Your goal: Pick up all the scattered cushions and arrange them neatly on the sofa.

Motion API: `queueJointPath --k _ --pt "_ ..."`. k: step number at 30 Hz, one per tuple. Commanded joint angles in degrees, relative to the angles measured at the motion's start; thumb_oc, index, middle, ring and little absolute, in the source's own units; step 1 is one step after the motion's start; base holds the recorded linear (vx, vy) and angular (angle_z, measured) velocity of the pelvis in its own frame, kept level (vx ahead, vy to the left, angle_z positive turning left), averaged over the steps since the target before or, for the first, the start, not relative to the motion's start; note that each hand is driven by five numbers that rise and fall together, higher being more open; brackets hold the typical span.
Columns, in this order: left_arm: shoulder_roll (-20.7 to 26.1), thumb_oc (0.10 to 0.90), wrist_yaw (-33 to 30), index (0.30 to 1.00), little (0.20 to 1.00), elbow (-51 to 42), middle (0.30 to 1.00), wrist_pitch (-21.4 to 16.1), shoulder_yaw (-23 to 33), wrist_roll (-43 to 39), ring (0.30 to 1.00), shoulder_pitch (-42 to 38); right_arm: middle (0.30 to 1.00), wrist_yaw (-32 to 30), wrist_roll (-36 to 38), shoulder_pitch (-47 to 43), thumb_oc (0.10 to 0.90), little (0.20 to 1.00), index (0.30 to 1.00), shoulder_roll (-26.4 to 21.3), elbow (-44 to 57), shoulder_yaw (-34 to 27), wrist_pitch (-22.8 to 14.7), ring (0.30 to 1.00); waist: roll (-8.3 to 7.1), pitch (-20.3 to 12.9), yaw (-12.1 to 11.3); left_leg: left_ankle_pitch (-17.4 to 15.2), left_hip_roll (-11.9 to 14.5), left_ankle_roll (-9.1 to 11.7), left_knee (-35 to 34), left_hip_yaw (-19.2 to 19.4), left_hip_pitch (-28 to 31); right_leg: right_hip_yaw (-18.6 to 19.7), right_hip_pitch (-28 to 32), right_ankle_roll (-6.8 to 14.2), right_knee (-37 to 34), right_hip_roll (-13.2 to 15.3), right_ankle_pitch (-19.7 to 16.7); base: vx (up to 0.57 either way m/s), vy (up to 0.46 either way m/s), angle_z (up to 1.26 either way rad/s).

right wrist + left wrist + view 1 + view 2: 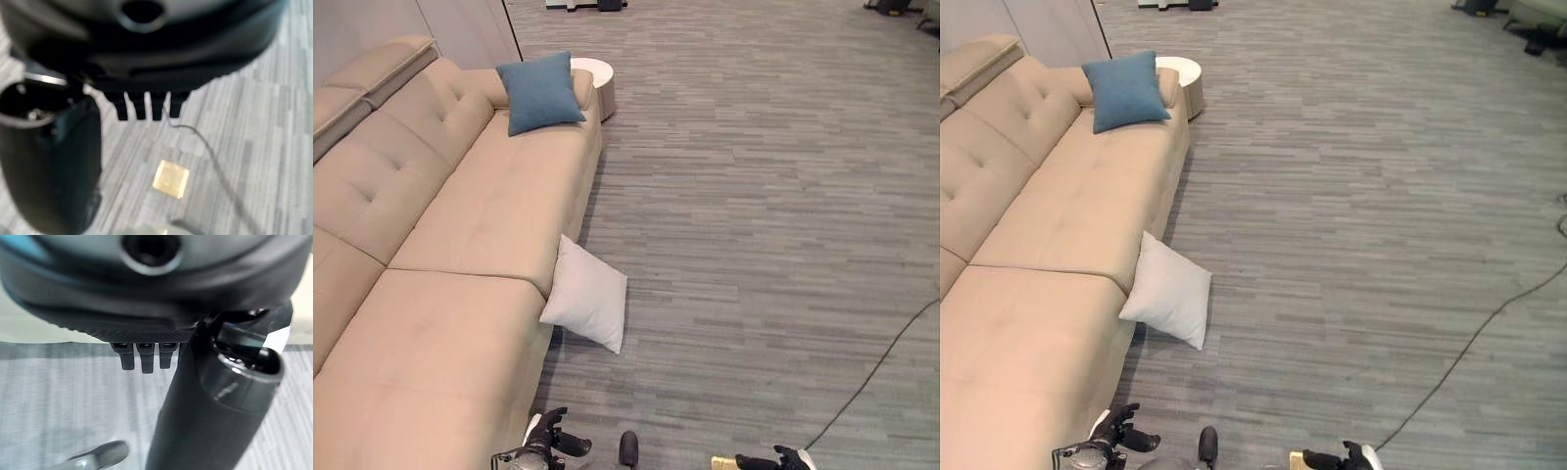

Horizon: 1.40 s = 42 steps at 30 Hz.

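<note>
A white cushion (586, 295) stands on the grey floor, leaning against the front of the beige sofa (460, 255). At the sofa's far end a blue cushion (539, 92) rests upright against the armrest. My left hand (551, 441) hangs low near the sofa's front corner, well short of the white cushion. Its fingers (142, 360) are straight and hold nothing. My right hand (785, 458) is off to the right over bare floor. Its fingers (146, 108) are also straight and empty.
A round white side table (599, 76) stands just past the sofa's far armrest. A small brass plate (170, 178) is set in the floor under my right hand. Dark equipment (587, 4) sits at the far edge of the wide carpeted floor.
</note>
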State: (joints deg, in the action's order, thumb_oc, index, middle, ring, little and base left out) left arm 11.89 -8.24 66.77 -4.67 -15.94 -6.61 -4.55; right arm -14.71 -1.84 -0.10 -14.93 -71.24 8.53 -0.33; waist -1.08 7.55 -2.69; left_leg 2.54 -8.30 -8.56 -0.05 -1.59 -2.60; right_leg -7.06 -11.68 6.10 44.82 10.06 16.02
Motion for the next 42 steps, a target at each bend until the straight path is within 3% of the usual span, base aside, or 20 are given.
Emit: queueJointPath --k 1,2,4,7,13,16,18,19,20,22,24,26,28,32,35,38,39,40,41,42 --pt "0.10 0.800 -1.05 0.900 0.900 -1.17 0.900 -0.83 1.40 1.66 0.900 1.31 0.900 -1.51 -0.42 -1.21 0.800 0.900 0.900 -3.44 2.10 -0.08 -1.59 0.900 3.22 0.55 -0.48 -6.71 3.17 2.99 5.60 -1.50 -1.20 -3.85 2.65 -0.30 -14.39 -1.10 -13.92 0.32 -0.101 0.28" --pt "0.22 0.800 -1.18 0.900 0.900 -0.45 0.900 -0.89 1.38 2.23 0.900 1.11 0.900 -1.24 -0.38 -1.57 0.800 0.900 0.900 -3.51 2.10 0.33 -1.69 0.900 3.00 0.74 0.38 -7.75 3.11 3.56 4.41 -2.31 1.30 -3.92 1.26 -0.63 -21.48 -2.51 -12.93 0.33 -0.118 0.38" --pt "0.17 0.800 -1.36 0.900 0.900 0.22 0.900 -0.96 1.59 2.75 0.900 0.95 0.900 -1.01 -0.39 -1.73 0.800 0.900 0.900 -3.59 2.19 0.78 -1.67 0.900 2.09 0.86 1.35 -9.11 2.45 4.21 3.71 -3.89 3.60 -2.54 -1.26 0.17 -30.10 -3.94 -14.98 0.37 -0.157 0.30" --pt "-0.17 0.800 -1.71 0.900 0.900 1.48 0.900 -1.26 1.82 3.55 0.900 1.10 0.900 -1.05 -0.53 -1.44 0.800 0.900 0.900 -3.67 2.02 1.12 -1.30 0.900 1.48 1.08 2.69 -11.23 2.31 5.37 2.80 -6.42 7.15 0.36 -4.05 1.52 -38.00 -5.93 -18.76 0.27 -0.128 0.28" --pt "-1.05 0.800 -2.02 0.900 0.900 2.88 0.900 -1.21 2.07 3.72 0.900 2.02 0.900 -0.86 -0.50 -0.78 0.800 0.900 0.900 -3.64 1.59 1.22 -1.68 0.900 1.05 -0.51 2.97 -13.38 4.12 7.17 3.68 -7.58 9.34 -0.74 -0.97 0.41 -38.22 -5.56 -19.00 0.30 -0.225 0.42" --pt "-1.41 0.800 -1.46 0.900 0.900 2.71 0.900 -0.96 1.29 3.68 0.900 2.00 0.900 -0.86 0.51 -0.89 0.800 0.900 0.900 -3.79 1.76 0.93 -2.48 0.900 1.40 -0.48 2.75 -9.06 6.57 10.57 12.63 -7.48 6.54 -1.05 2.85 -1.76 -37.60 -6.89 -15.98 0.21 -0.258 0.25" --pt "-1.37 0.800 -1.46 0.900 0.900 2.71 0.900 -0.95 1.29 3.68 0.900 1.98 0.900 -0.86 0.50 -0.91 0.800 0.900 0.900 -3.76 1.76 0.93 -2.48 0.900 1.24 -0.66 2.89 -8.82 6.38 10.54 12.56 -7.60 6.27 -1.13 2.65 -1.72 -37.69 -6.69 -16.10 0.06 -0.110 0.13" --pt "-1.41 0.800 -1.27 0.900 0.900 1.32 0.900 -0.76 0.81 2.81 0.900 1.72 0.900 -1.18 1.37 -1.20 0.800 0.900 0.900 -4.30 2.32 0.65 -2.67 0.900 0.63 0.61 2.26 -4.10 6.92 11.10 22.51 -6.77 0.94 -0.72 4.84 -3.09 -38.17 -6.67 -14.99 0.12 -0.281 0.04" --pt "-1.49 0.800 -1.14 0.900 0.900 0.11 0.900 -0.57 0.54 2.21 0.900 1.76 0.900 -1.41 1.80 -1.24 0.800 0.900 0.900 -4.76 2.56 0.58 -2.63 0.900 -0.08 1.67 1.70 -2.59 7.03 10.78 30.66 -5.16 -3.43 -0.48 6.50 -4.24 -38.75 -6.65 -14.21 0.16 -0.344 0.04" --pt "-1.63 0.800 -1.17 0.900 0.900 -0.73 0.900 -0.66 0.14 1.97 0.900 1.56 0.900 -1.53 1.84 -1.21 0.800 0.900 0.900 -5.20 2.23 0.61 -2.16 0.900 -0.55 2.20 1.11 -3.71 7.60 10.22 32.91 -2.87 -6.73 -0.79 8.03 -4.84 -39.48 -6.40 -13.32 0.14 -0.190 0.01" --pt "-1.90 0.800 -1.26 0.900 0.900 -0.77 0.900 -0.63 -0.02 1.95 0.900 1.60 0.900 -1.61 1.74 -0.93 0.800 0.900 0.900 -5.54 2.16 0.76 -2.07 0.900 -0.45 2.25 0.21 -7.37 6.55 9.47 28.07 -1.18 -7.95 -1.50 9.81 -4.47 -40.49 -6.52 -12.58 0.17 -0.085 0.12" --pt "-1.97 0.800 -1.25 0.900 0.900 -0.59 0.900 -0.66 0.06 2.07 0.900 1.63 0.900 -1.49 1.67 -0.81 0.800 0.900 0.900 -5.67 2.14 0.76 -2.11 0.900 -0.60 1.90 0.09 -8.30 5.67 9.23 24.84 -0.76 -8.09 -1.76 10.18 -4.23 -40.94 -6.41 -12.32 0.18 -0.049 0.20" --pt "-2.00 0.800 -1.18 0.900 0.900 0.15 0.900 -0.96 0.51 2.72 0.900 1.89 0.900 -1.59 1.55 -0.50 0.800 0.900 0.900 -5.73 1.93 0.59 -2.08 0.900 0.43 1.25 -0.57 -5.58 4.25 9.54 14.47 2.02 -10.35 -2.88 12.36 -4.04 -41.89 -7.89 -10.82 0.25 -0.065 0.17" --pt "-1.98 0.800 -1.20 0.900 0.900 0.77 0.900 -1.19 1.41 2.92 0.900 2.82 0.900 -1.70 1.18 0.03 0.800 0.900 0.900 -5.36 2.08 0.51 -1.63 0.900 1.82 1.07 -1.74 -0.99 4.62 9.78 9.00 6.35 -11.52 -2.19 15.32 -4.59 -41.61 -10.03 -8.44 0.17 -0.020 0.31" --pt "-1.95 0.800 -1.26 0.900 0.900 1.87 0.900 -0.96 2.51 2.57 0.900 3.78 0.900 -1.46 0.21 0.04 0.800 0.900 0.900 -5.03 2.01 0.86 -1.61 0.900 1.93 -0.26 -2.80 -1.90 3.34 8.67 7.53 4.33 -9.04 -1.94 16.41 -3.97 -40.47 -9.81 -7.45 0.28 0.051 -0.10" --pt "-1.65 0.800 -1.36 0.900 0.900 2.70 0.900 -0.99 3.13 2.49 0.900 4.31 0.900 -1.13 -0.95 0.46 0.800 0.900 0.900 -4.77 1.28 0.56 -1.43 0.900 1.96 -2.05 -3.09 -3.13 3.06 6.83 5.64 3.71 -5.45 -3.57 15.79 -2.38 -34.55 -7.63 -7.06 0.20 0.085 -0.34" --pt "-1.57 0.800 -1.28 0.900 0.900 2.72 0.900 -0.99 3.16 2.41 0.900 4.47 0.900 -0.98 -1.45 0.54 0.800 0.900 0.900 -4.86 0.93 0.46 -1.34 0.900 2.13 -2.49 -3.26 -3.64 2.60 5.91 4.81 3.34 -3.99 -4.26 14.81 -1.32 -30.48 -6.29 -8.39 0.22 0.168 -0.11" --pt "-0.96 0.800 -1.37 0.900 0.900 1.85 0.900 -0.94 3.13 1.87 0.900 4.38 0.900 -0.79 -1.59 0.24 0.800 0.900 0.900 -4.93 0.80 0.48 -1.13 0.900 2.27 -1.73 -2.70 -3.83 1.92 4.39 3.68 1.69 -1.41 -4.19 10.47 0.90 -19.11 -3.81 -14.10 0.14 0.129 0.05" --pt "-0.98 0.800 -1.37 0.900 0.900 1.85 0.900 -0.94 3.14 1.87 0.900 4.36 0.900 -0.79 -1.59 0.22 0.800 0.900 0.900 -4.95 0.79 0.48 -1.13 0.900 2.37 -1.92 -2.70 -3.73 2.03 4.40 3.65 1.66 -1.63 -4.22 10.30 0.87 -19.29 -3.93 -14.30 0.13 0.088 0.22" --pt "-0.24 0.800 -1.35 0.900 0.900 1.22 0.900 -1.00 2.65 1.85 0.900 4.00 0.900 -0.83 -1.07 -0.20 0.800 0.900 0.900 -4.67 0.68 0.44 -1.16 0.900 2.93 -0.93 -1.83 -3.91 2.05 3.81 3.12 -1.01 0.21 -2.56 6.72 1.01 -12.54 -3.38 -15.72 0.08 0.000 0.65"
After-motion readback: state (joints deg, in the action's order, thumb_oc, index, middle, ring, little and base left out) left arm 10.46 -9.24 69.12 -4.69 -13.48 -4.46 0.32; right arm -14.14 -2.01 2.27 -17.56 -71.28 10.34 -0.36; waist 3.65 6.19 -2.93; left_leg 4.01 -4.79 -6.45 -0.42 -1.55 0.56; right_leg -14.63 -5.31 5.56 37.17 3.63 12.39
